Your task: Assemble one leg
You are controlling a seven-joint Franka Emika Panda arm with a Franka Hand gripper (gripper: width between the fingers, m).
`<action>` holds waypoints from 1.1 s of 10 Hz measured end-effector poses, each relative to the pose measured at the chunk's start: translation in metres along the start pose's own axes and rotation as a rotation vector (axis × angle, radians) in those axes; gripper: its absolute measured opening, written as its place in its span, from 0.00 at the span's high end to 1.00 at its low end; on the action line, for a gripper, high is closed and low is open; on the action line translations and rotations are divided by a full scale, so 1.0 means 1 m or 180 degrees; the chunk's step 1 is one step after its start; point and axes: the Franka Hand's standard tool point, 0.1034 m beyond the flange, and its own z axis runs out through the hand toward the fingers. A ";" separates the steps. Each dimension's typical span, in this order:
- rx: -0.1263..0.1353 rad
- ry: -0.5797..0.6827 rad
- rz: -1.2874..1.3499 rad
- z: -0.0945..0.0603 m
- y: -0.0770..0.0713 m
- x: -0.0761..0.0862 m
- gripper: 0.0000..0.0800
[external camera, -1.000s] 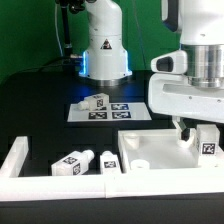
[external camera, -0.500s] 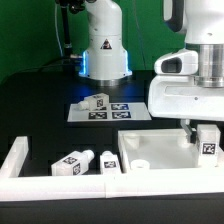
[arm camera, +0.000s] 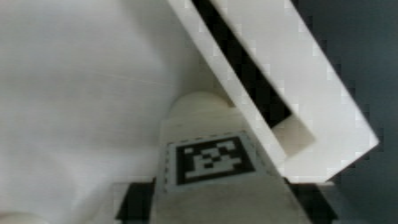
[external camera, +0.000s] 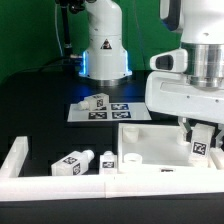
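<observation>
Arm: the large white wrist housing is seen at the exterior view's right, above the square panel (external camera: 150,143); since half a second ago it has been shifted slightly.

Gripper: the gripper (external camera: 199,140) is closed on the leg, whose tagged body is seen between the dark fingers (arm camera: 137,203) in the wrist view.

Held leg: the leg (external camera: 203,146) is held upright over the panel's near corner at the exterior view's right, its tag facing the camera; in the wrist view the leg (arm camera: 217,150) is seen tapering toward the panel surface beside the raised rim (arm camera: 267,80).

What has changed: the leg has been shifted slightly sideways since the two earlier pictures. Whether its tip already touches the panel cannot be told.

Meaning for the task: the step is judged to be insertion of the leg at a corner socket; seating and possibly turning remain.

Other legs: one spare leg (external camera: 96,103) lies on the marker board (external camera: 110,111); another (external camera: 73,163) lies near the front, and a third (external camera: 110,160) lies just beside the panel's edge.

Risk: a tilted leg could jam against the rim.
</observation>
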 end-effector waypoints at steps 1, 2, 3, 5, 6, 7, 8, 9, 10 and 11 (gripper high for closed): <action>-0.0003 0.0002 -0.0010 0.000 0.001 0.001 0.62; -0.0003 0.0003 -0.0010 0.000 0.001 0.001 0.62; -0.0003 0.0003 -0.0012 0.000 0.001 0.001 0.62; -0.0003 0.0003 -0.0013 0.000 0.001 0.001 0.62; 0.0007 0.0006 -0.0017 -0.002 0.000 0.001 0.52; 0.0054 0.0022 -0.0056 -0.011 -0.005 0.002 0.52; 0.0110 0.0049 -0.0104 -0.023 -0.009 0.006 0.30; 0.0150 0.0072 -0.0142 -0.032 -0.010 0.010 0.21; 0.0192 0.0098 -0.0168 -0.044 -0.011 0.017 0.21; 0.0229 0.0129 -0.0163 -0.054 -0.011 0.023 0.19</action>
